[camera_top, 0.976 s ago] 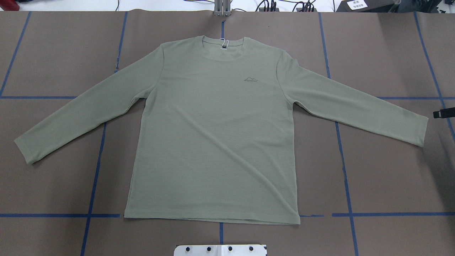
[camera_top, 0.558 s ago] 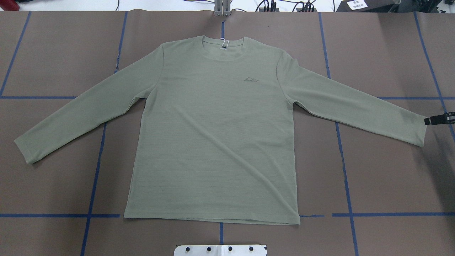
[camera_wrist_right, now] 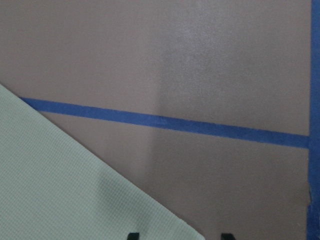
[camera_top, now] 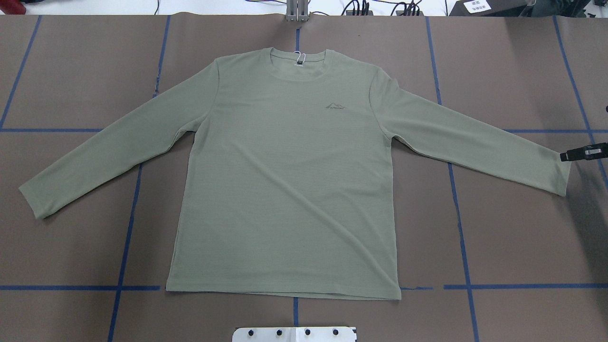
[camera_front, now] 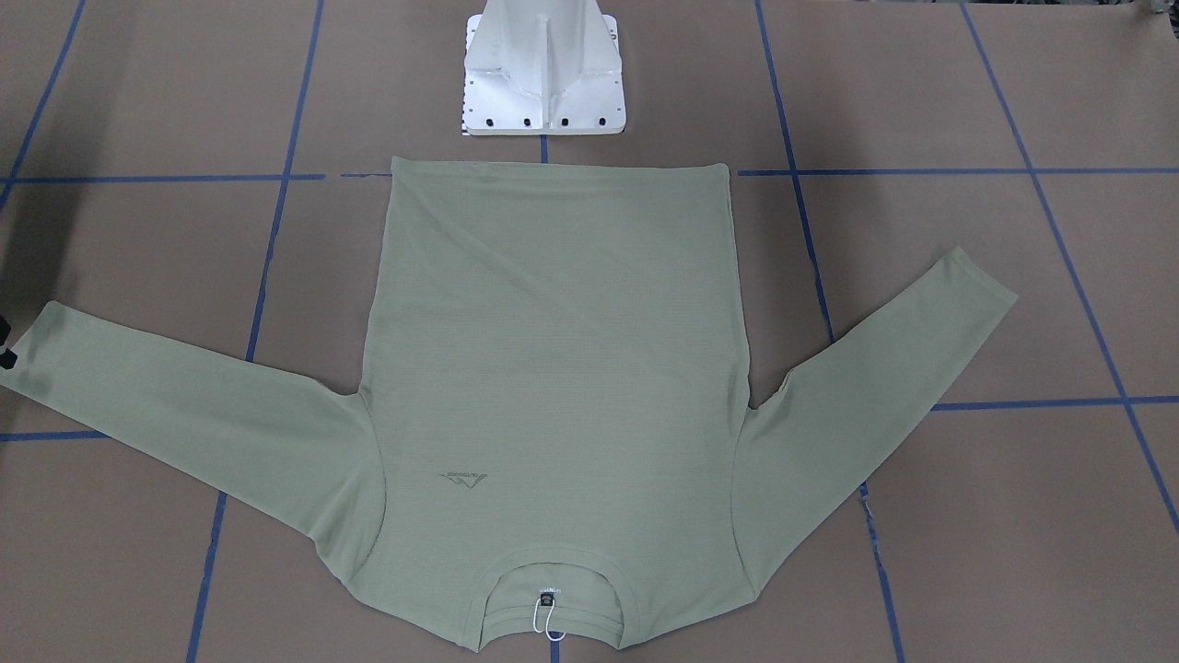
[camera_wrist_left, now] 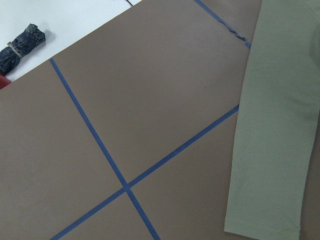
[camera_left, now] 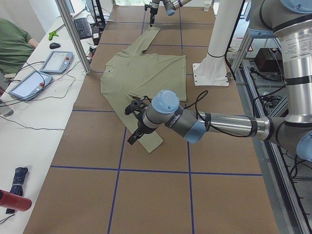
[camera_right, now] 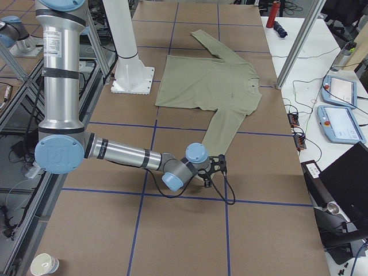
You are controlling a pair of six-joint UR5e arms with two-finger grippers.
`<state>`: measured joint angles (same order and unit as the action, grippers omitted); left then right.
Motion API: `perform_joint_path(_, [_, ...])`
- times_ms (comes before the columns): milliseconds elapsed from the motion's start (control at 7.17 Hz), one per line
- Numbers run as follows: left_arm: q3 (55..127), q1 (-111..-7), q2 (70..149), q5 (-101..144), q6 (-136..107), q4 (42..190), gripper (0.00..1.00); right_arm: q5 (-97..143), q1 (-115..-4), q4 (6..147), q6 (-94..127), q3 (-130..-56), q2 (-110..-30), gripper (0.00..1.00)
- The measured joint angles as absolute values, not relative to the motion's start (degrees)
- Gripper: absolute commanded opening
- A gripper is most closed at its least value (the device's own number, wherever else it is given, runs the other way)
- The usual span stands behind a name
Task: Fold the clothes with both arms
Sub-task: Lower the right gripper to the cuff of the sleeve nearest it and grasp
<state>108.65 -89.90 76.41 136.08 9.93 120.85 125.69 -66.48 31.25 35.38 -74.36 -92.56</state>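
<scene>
The desk (camera_top: pixel 71 71) is covered in brown sheeting crossed by blue tape lines (camera_top: pixel 460 237). A white pedestal (camera_front: pixel 543 83) is seen at top centre of the front-facing view. Two tablets (camera_right: pixel 340 123) are laid at the right-side view's right edge, a paper cup (camera_right: pixel 45 264) at its lower left.

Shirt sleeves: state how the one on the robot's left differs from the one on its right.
The left sleeve slants more steeply toward the robot; the right sleeve spreads more sideways. The open right gripper is at the right sleeve's cuff; none touches the left sleeve's. Both lie flat, unfolded.
</scene>
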Motion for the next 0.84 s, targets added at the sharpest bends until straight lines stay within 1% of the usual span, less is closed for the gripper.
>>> perform_joint_path(418, [108.74, -89.91, 76.46, 136.06, 9.85, 120.85, 1.00, 125.54, -65.67, 30.70, 35.39, -73.57, -92.24, 0.62])
perform_joint_path(836, [108.70, -89.91, 76.69, 136.05, 9.76, 120.85, 1.00, 125.44, -65.19, 30.60, 35.42, -73.18, -92.20, 0.58])
